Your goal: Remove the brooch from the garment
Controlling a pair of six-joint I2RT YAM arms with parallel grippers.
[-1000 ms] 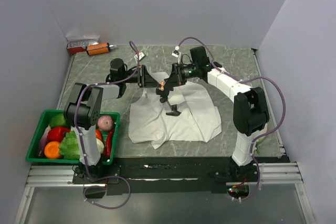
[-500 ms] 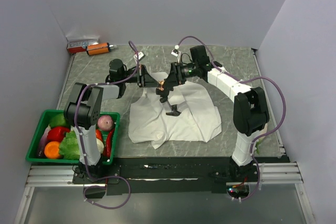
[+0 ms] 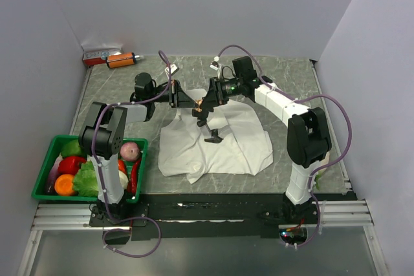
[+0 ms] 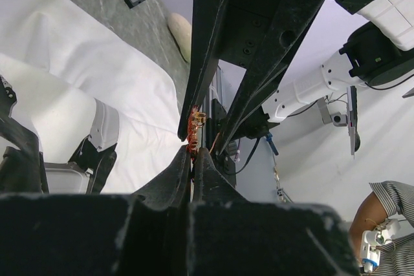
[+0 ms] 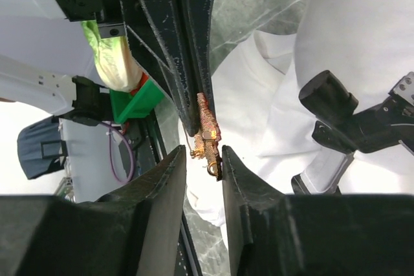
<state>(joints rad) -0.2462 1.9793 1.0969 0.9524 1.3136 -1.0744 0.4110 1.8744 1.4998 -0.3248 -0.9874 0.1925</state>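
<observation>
Clamping the brooch (image 5: 207, 128) in the shut tips of the left gripper (image 4: 193, 152), with the garment (image 3: 228, 141) spread beneath both hands; straddling that brooch with the right gripper (image 5: 204, 156), fingers parted either side.

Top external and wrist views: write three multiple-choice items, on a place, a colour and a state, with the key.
1. Which corner of the table holds the green basket? A) far right B) near left C) far left
2. What colour is the brooch? A) blue B) green C) orange
3. How is the left gripper? A) shut on the brooch B) wide open C) out of view
Key: B, it sits beside the left arm's base; C, orange metal shows in both wrist views; A, its jaws press together on the brooch.
</observation>
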